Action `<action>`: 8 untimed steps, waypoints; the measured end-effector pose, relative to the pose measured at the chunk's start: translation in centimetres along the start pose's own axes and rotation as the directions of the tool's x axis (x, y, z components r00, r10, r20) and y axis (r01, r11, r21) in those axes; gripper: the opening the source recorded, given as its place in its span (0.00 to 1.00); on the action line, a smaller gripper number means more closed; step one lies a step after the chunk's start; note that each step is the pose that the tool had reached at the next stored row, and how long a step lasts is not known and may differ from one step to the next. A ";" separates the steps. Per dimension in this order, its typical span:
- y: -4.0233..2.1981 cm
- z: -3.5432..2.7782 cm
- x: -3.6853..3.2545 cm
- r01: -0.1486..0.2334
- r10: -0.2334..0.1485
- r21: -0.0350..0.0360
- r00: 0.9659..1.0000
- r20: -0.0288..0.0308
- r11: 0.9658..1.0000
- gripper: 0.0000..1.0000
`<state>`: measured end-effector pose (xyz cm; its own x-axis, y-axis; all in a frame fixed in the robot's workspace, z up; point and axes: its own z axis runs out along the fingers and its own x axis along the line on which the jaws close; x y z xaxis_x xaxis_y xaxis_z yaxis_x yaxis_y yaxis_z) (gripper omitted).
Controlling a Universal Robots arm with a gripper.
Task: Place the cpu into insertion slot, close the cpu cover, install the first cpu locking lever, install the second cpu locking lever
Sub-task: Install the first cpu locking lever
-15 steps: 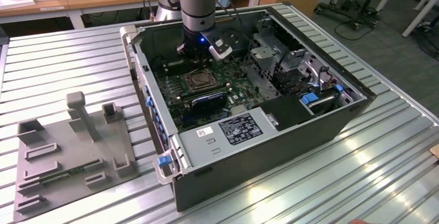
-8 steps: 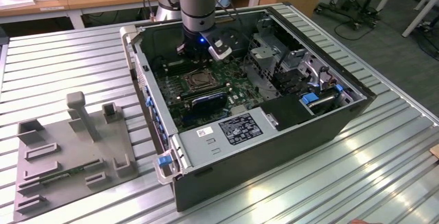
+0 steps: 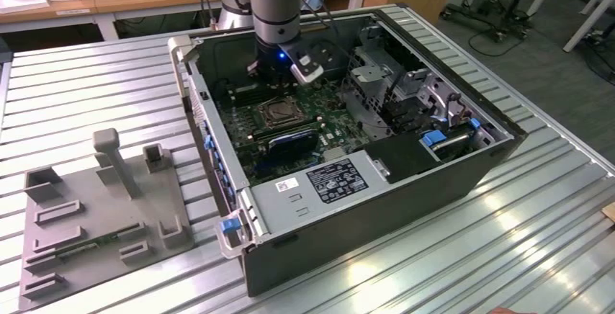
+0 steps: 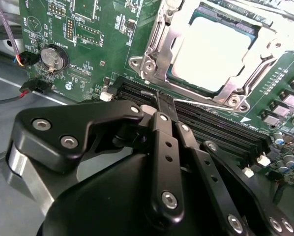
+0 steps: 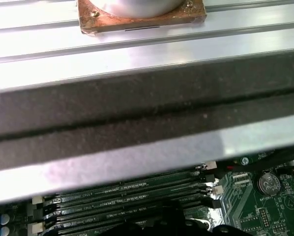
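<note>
The cpu (image 4: 213,54) shows its pale metal top and lies flat in the insertion slot (image 3: 274,114) on the green motherboard. The cpu cover (image 4: 159,46), a silver frame, lies down around the chip. A thin metal lever (image 4: 206,102) runs along the socket edge nearest the memory slots. In the second wrist view, my gripper (image 4: 161,101) is shut with nothing between its black fingers. Its tips hang over the long black memory slots (image 4: 211,125), just short of the socket. In the exterior view, the gripper (image 3: 274,80) hangs inside the open case, just behind the socket.
The black computer case (image 3: 384,206) lies open on a slatted metal table. In the exterior view, a drive cage (image 3: 384,91) fills the case's right part and a labelled box (image 3: 336,181) lies at its front. A grey fixture plate (image 3: 96,213) lies at the left. A coin battery (image 4: 54,57) and cables (image 4: 19,59) sit nearby.
</note>
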<state>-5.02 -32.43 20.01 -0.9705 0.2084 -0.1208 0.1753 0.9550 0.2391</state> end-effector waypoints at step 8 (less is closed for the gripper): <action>0.22 0.05 0.11 -0.014 0.014 0.002 1.000 0.004 1.000 0.11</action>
<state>-5.08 -32.19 19.99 -0.9673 0.2229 -0.1212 0.1896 0.9524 0.2388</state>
